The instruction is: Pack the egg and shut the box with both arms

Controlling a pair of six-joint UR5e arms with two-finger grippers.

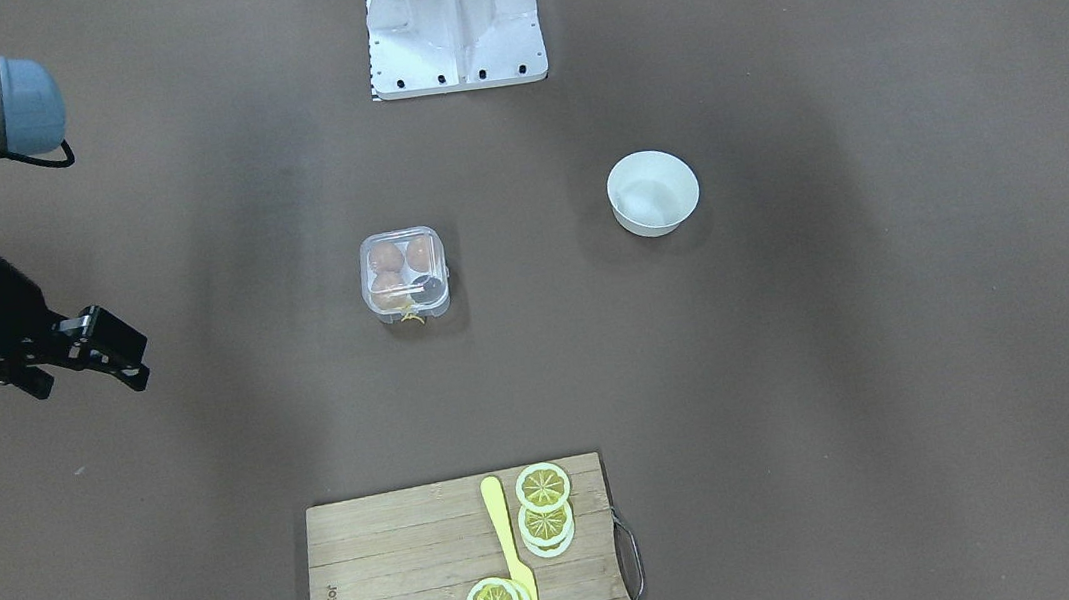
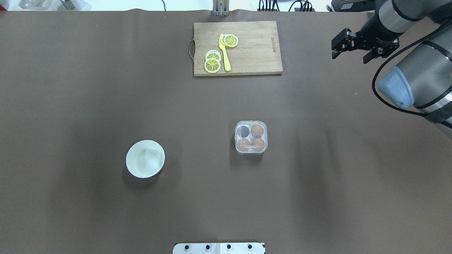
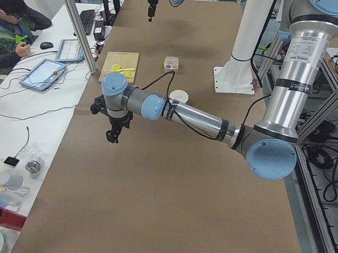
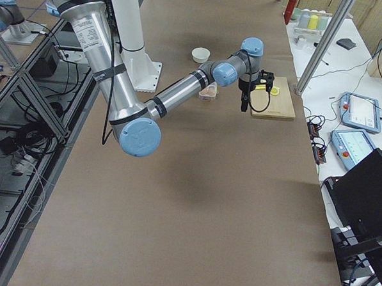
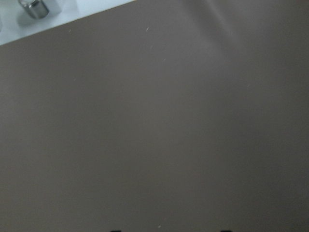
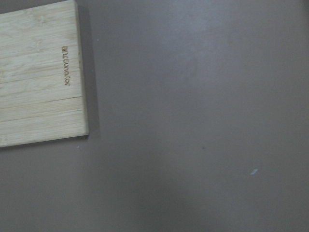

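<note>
Both grippers open: right gripper (image 1: 137,365) nose-down near cutting board (image 1: 403,557), left gripper (image 3: 110,138) nose-down over table (image 3: 154,210).

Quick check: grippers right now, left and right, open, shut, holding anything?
Left gripper: open, holding nothing.
Right gripper: open, holding nothing.

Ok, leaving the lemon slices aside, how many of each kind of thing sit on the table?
eggs: 3
box: 1
bowl: 1
cutting board: 1
yellow knife: 1
total: 7
</note>
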